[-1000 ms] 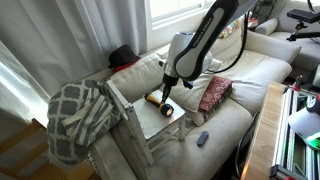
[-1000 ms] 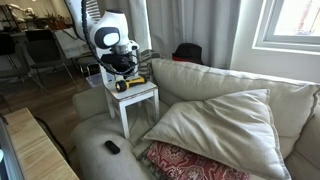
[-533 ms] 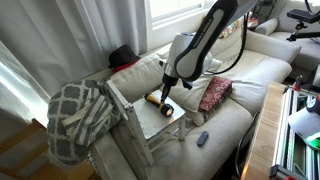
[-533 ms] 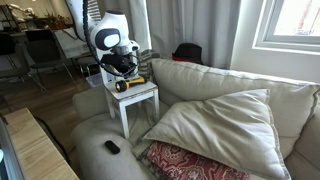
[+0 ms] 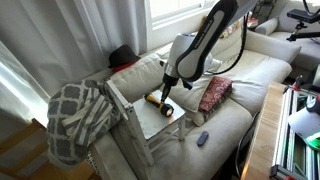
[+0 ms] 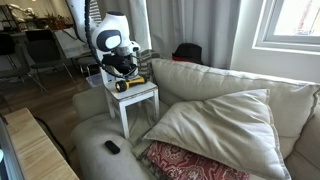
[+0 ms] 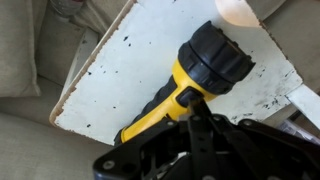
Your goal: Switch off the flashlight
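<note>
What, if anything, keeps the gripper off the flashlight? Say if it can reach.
Probably yes: the shut gripper sits right over the flashlight on the small white chair, nothing between.

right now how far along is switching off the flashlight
Done: the shut gripper is down at the flashlight lying on the white chair. In hand: its tip meets the yellow body just behind the black head, apparently at the switch. Left: a bright patch beyond the head suggests the light is on; switch-off unconfirmed.

On the white, dark-speckled chair (image 7: 130,70) the flashlight (image 7: 190,85) was yellow with a black head, the blanket (image 5: 80,115) beside the chair grey with white lattice, the cushion (image 5: 214,93) near it red-patterned.
</note>
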`<state>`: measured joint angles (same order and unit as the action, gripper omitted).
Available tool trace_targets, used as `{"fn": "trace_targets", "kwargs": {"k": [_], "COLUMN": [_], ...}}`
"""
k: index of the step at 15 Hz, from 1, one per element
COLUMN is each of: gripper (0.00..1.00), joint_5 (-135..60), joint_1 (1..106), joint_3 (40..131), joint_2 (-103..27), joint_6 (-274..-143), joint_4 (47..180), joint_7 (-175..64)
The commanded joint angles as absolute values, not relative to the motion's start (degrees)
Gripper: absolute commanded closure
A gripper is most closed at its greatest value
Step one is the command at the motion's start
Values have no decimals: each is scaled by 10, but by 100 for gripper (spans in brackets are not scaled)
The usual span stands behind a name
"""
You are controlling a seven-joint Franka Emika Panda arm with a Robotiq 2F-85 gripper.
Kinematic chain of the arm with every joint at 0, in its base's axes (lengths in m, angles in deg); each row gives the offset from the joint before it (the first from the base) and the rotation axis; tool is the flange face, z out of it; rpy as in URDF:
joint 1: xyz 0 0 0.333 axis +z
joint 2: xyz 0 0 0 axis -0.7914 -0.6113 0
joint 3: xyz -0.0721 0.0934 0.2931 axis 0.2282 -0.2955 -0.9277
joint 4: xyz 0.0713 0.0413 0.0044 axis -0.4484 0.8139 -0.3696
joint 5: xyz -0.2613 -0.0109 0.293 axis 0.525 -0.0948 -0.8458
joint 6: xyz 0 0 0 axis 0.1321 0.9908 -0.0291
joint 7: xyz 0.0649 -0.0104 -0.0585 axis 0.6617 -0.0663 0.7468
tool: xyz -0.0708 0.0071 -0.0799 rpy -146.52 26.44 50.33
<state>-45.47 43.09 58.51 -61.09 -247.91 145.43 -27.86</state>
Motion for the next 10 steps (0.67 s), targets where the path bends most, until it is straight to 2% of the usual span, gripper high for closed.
{"fn": "trace_targets", "kwargs": {"k": [1, 10], "gripper": [100, 100], "joint_5": [-436, -428], "joint_1": [413, 410], "joint_3": [571, 571], "joint_2": [-631, -643], "joint_6": [-2490, -2492], "joint_4": [1447, 1438], "joint_7": [-292, -298]}}
